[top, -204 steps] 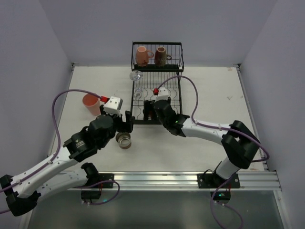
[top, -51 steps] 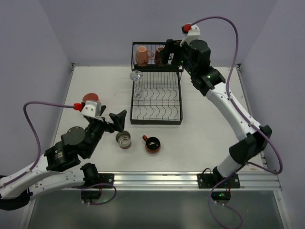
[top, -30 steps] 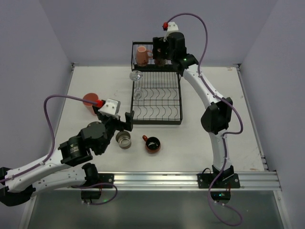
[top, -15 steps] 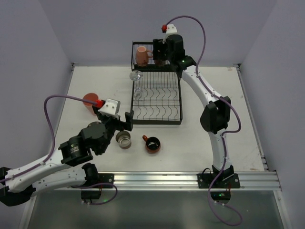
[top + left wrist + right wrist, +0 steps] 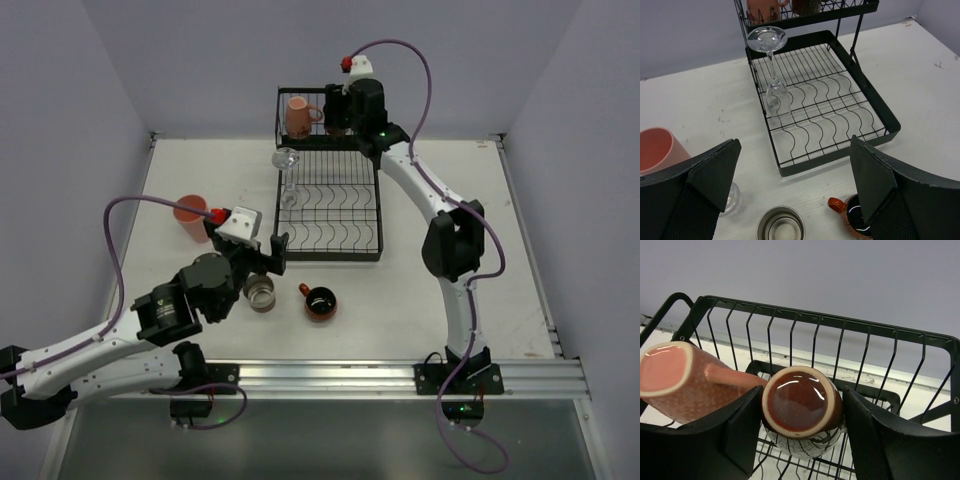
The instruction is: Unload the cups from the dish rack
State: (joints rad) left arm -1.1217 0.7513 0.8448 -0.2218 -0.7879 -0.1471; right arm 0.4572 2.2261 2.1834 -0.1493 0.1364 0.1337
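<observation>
My right jaws straddle dark brown mug (image 5: 800, 407) (clamped or not, can't tell); lifting may snag pink mug (image 5: 675, 385) handle. Left jaws wide, empty.

Left arm (image 5: 95, 350) and right arm (image 5: 415, 185) have white links, black joints, purple cables (image 5: 398, 42), black fingers (image 5: 705, 175).

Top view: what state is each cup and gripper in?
pink mug: upside down, upper tier.
brown mug: upper tier, between fingers of right gripper.
wine glass: upside down, lower tier.
red cup: upright on table.
red-brown cup: upright on table.
tumbler: upright on table.
left gripper: open, empty.
right gripper: straddling brown mug, grip unclear.
</observation>
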